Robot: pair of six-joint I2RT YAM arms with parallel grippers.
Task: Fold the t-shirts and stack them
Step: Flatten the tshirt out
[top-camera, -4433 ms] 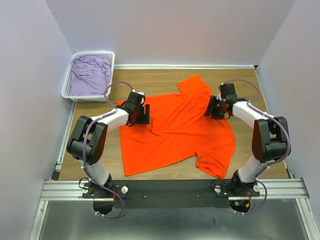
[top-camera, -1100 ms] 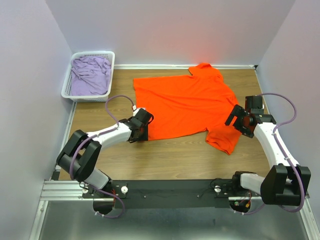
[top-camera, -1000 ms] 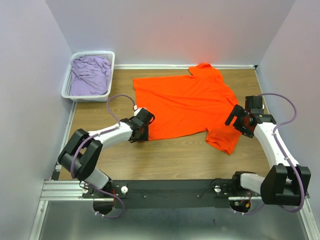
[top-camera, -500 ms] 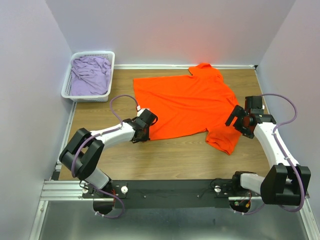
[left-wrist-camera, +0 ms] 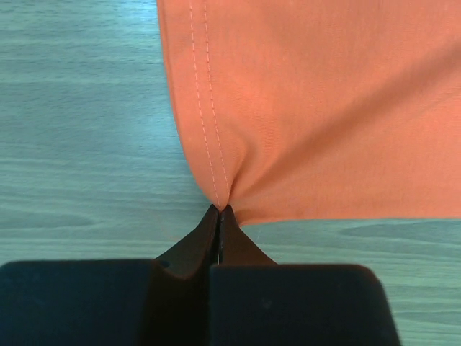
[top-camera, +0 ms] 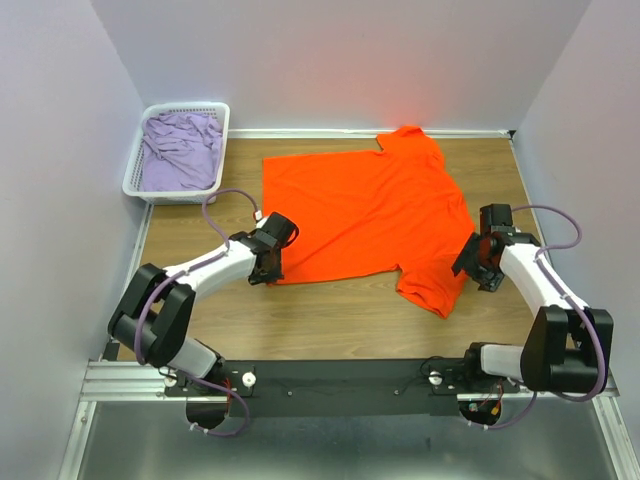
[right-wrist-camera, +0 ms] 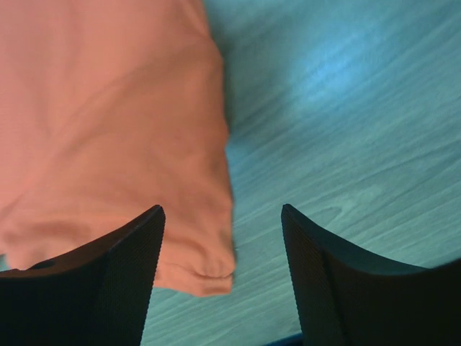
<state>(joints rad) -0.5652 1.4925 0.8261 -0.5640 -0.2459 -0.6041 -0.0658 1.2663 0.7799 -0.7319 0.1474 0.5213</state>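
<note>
I'm on the overhead view and the orange t-shirt (top-camera: 370, 205) is spread flat across the middle and far part of the bench (top-camera: 330, 315), one point of it touching the far wall. A sleeve trails off toward the near right.

The left arm (top-camera: 215, 262) reaches low over the wood to the shirt's near-left corner. On the left wrist camera the left jaws are fully closed, pinching the orange t-shirt (left-wrist-camera: 324, 108) right at that corner, with the double hem stitching running straight down into the nip and the cloth puckering around it.

The right arm (top-camera: 535, 285) bends in from the right edge, its head just beside the trailing sleeve. On the right wrist camera the right jaws stand well apart and grip nothing. One of the fingers (right-wrist-camera: 86, 281) sits over the orange t-shirt (right-wrist-camera: 108, 130) and the other over bare wood, so the sleeve's hemmed end lies partly in the gap.

In the far-left corner the white basket (top-camera: 135, 185) sits against the side wall, well apart from the orange cloth. The lilac t-shirt (top-camera: 180, 148) is crumpled inside it. A purple cable (top-camera: 222, 200) loops up off the left arm between the basket and the shirt's left edge.
</note>
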